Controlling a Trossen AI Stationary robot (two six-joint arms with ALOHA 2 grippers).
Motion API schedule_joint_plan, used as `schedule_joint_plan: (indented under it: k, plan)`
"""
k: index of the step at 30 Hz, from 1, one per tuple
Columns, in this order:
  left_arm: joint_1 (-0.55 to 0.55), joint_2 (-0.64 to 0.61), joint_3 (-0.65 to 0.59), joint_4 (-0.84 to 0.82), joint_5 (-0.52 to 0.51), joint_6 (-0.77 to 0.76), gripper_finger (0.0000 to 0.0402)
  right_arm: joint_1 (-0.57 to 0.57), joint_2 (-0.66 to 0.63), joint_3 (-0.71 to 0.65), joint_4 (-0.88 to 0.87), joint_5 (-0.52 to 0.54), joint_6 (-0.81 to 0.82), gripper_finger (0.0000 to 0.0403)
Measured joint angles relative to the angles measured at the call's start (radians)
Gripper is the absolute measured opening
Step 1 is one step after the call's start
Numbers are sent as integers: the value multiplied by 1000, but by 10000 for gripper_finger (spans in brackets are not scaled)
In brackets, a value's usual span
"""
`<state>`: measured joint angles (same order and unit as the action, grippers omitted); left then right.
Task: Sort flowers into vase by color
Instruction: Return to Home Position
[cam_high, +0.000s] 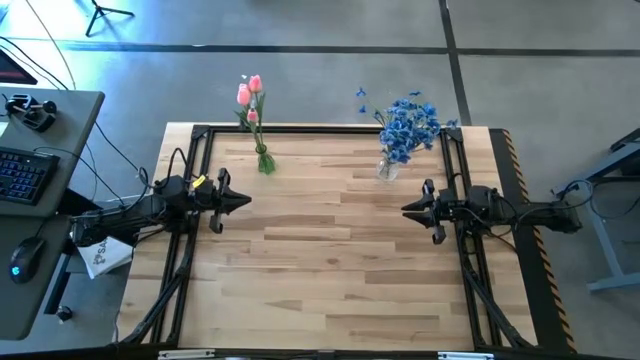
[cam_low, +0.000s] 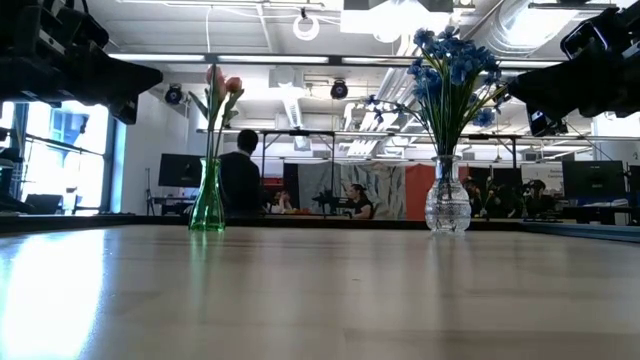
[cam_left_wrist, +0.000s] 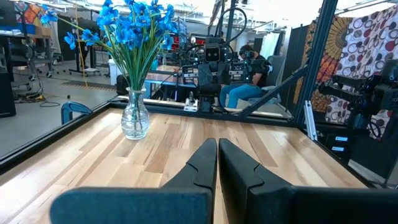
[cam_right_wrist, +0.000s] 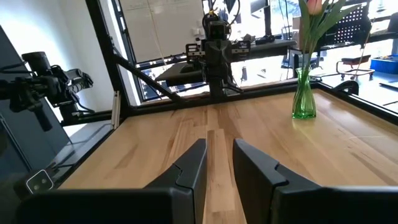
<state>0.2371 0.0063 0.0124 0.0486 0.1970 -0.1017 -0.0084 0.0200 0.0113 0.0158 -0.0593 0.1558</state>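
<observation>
Sorting looks done to us: nothing loose lies on the tabletop (cam_high: 330, 260), and both bunches stand in vases along its far edge. The tulips (cam_high: 250, 92) are in the green vase (cam_high: 265, 160) at the tabletop's far left. The blue flowers (cam_high: 410, 125) are in the clear vase (cam_high: 386, 170) at its far right, well apart from the tulips. So we'd call this the go-home step, basically the wrap-up.

The left gripper (cam_high: 245, 200) hangs over the tabletop's left side, pointing in toward the middle, fingers pressed together and holding nothing. The right gripper (cam_high: 407, 210) mirrors it over the right side, fingers a little apart with bare wood showing between them, also empty. Neither touches a vase.

As we read it, the next move needs no grasping. The arms just pull back to rest without swinging toward the far edge. Those vases look tall and top-heavy, and a bump could tip them.

Orientation-wise, in the low view both bunches have their long axis close to vertical, stems down in the vases and blooms up. The tulips lean a touch and sit tight together. The blue sprays fan out from the clear vase's neck, so that bunch is widest at the top.
</observation>
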Motion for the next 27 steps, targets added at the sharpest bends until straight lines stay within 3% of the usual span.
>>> schedule_joint_plan:
  k: [18,27]
  plan:
    - [-1,0,0,-3,0,-4,3,0,0,0,0,0,0,73]
    - [-189,-3,1,-5,-3,1,3,0,0,0,0,0,0,73]
